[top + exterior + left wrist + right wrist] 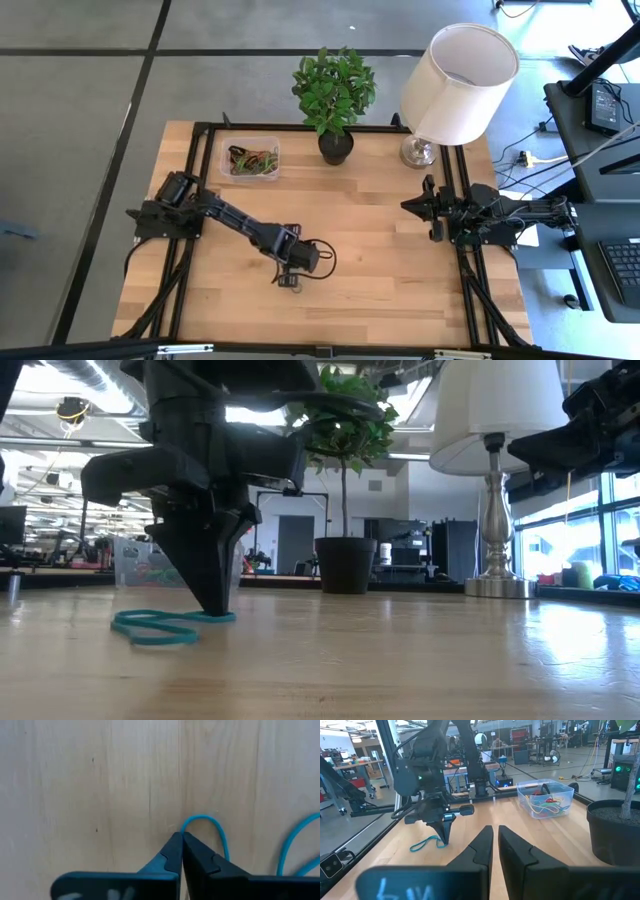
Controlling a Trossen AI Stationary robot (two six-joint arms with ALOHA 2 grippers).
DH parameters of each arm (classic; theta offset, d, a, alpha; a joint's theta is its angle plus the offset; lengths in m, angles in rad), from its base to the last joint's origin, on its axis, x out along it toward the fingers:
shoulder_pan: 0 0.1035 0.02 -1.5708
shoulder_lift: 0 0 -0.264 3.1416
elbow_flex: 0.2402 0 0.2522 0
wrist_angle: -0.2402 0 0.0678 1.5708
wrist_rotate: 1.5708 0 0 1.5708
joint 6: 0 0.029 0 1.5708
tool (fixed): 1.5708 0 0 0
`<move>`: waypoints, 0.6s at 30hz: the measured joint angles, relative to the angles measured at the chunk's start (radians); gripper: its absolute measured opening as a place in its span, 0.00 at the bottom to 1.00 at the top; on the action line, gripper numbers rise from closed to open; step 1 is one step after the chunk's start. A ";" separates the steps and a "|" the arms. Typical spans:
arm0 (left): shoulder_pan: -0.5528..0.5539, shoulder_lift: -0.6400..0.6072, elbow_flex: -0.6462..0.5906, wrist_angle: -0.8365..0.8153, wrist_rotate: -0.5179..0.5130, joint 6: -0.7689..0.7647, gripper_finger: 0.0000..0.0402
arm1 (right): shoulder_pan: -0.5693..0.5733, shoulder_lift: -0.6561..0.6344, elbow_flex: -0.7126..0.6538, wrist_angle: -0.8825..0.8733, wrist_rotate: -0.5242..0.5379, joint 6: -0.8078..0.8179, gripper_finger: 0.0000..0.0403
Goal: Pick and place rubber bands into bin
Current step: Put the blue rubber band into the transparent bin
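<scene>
Near the front middle of the table (pixel 400 290), can see the left gripper (pixel 288 280) at the end of a stretched arm, pointing straight down. From the low view, touches the wood with its tips (pixel 218 610). Fully clenched, with both fingers (pixel 172 851) pressed together and no gap between them. Pinches a teal band (pixel 220 832) at one end of its loop. Lies flat on the table (pixel 155 628) with the rest of its length, twisted into a figure-eight, beside the tips and not lifted. From the right wrist view, shows the same: dark gripper (pixel 443 837) standing on the near end of the band (pixel 425 844).

Toward the back left corner, well apart from this gripper, stands the bin (pixel 224 160), clear and shallow. Holds already several bands (pixel 252 160), red, yellow and green, tangled in one heap (pixel 547 805). In the low view, appears only partly, behind the left arm (pixel 135 560).

Just beside the bin, to its right along the back edge, can see a black pot (pixel 336 148) with a green plant, and further right a lamp (pixel 458 85) with a white shade.

At the right edge of the table waits the right gripper (pixel 408 207), above the wood and turned toward the table's middle. Almost closed, with only a thin slit between the fingers (pixel 495 829), and grasps nothing.
</scene>
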 joint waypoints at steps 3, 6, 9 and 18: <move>0.001 -0.047 0.015 -0.020 -0.042 0.000 0.01 | 0.000 0.000 0.000 0.000 0.000 0.001 0.08; 0.019 -0.149 0.025 -0.033 -0.086 -0.010 0.01 | 0.000 0.000 0.000 0.000 0.000 0.001 0.08; 0.042 -0.242 0.021 -0.103 -0.156 -0.010 0.01 | 0.000 0.000 0.000 0.000 0.000 0.000 0.08; 0.211 -0.581 0.023 -0.335 -0.383 0.098 0.00 | 0.000 0.000 0.000 0.000 0.000 0.002 0.08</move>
